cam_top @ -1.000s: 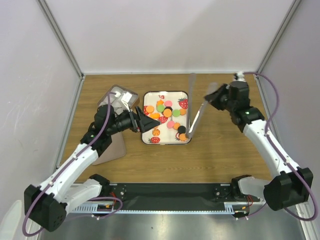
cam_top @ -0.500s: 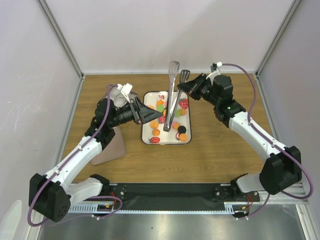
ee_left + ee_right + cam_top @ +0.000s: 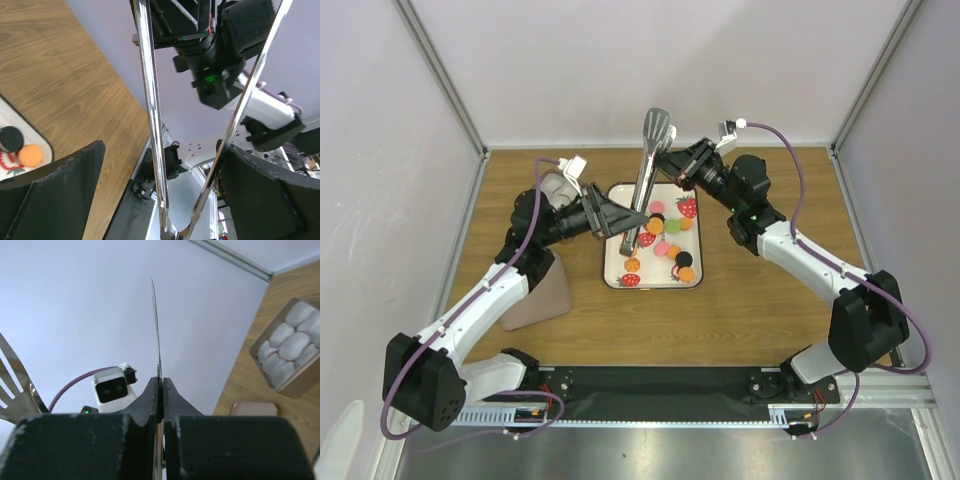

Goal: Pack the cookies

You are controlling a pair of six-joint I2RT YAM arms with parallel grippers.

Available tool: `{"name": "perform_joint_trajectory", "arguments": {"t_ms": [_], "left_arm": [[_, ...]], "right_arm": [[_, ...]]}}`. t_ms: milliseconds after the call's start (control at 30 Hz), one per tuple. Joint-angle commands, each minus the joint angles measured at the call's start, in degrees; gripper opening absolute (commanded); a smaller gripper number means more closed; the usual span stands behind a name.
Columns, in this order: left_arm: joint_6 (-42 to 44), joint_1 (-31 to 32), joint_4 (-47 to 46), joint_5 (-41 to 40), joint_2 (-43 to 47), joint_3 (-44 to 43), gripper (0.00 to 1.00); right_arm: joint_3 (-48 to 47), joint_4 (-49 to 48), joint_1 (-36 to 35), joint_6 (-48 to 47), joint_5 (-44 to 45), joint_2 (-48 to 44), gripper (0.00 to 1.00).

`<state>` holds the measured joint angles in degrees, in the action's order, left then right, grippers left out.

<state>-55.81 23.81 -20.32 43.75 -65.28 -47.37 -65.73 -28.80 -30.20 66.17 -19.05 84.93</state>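
The right gripper is seen pressed together on one thin arm of the single pair of metal tongs, which is held steeply tilted with its two slotted ends raised and its joined end lowered. The left gripper is spread wide, and both arms of the tongs are framed between its two fingers; whether they are touched cannot be told. Below the joined end, the cookies are scattered loose in one white tray printed with strawberries. Roughly a dozen orange, pink, green and black discs are made out from above, an exact count being prevented by the tongs and the left gripper. Two are caught by the left wrist camera, a black cookie and an orange cookie. Left of the tray, one box lined with white paper cups is set on the wooden desk, one flat brown lid lying nearby.
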Motion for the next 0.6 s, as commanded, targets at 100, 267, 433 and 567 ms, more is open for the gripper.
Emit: {"name": "perform_joint_trajectory", "arguments": {"t_ms": [100, 267, 433, 567], "left_arm": [[-5.5, -0.4, -10.0, 2.3, -0.2, -0.2, 0.99], [-7.6, -0.4, -12.3, 2.3, 0.3, 0.5, 0.94], [-7.9, -0.4, -12.6, 1.7, 1.3, 0.4, 0.90], [-7.9, -0.4, -12.3, 0.9, 2.2, 0.5, 0.89]], "right_arm": [[1.0, -16.9, -1.5, 4.4, 1.1, 0.9, 0.00], [1.5, -21.2, -2.3, 5.5, 1.2, 2.7, 0.00], [2.9, -25.8, -3.7, 6.7, 2.3, 3.7, 0.00], [3.6, -26.6, -4.3, 6.7, 3.7, 3.4, 0.00]]}}
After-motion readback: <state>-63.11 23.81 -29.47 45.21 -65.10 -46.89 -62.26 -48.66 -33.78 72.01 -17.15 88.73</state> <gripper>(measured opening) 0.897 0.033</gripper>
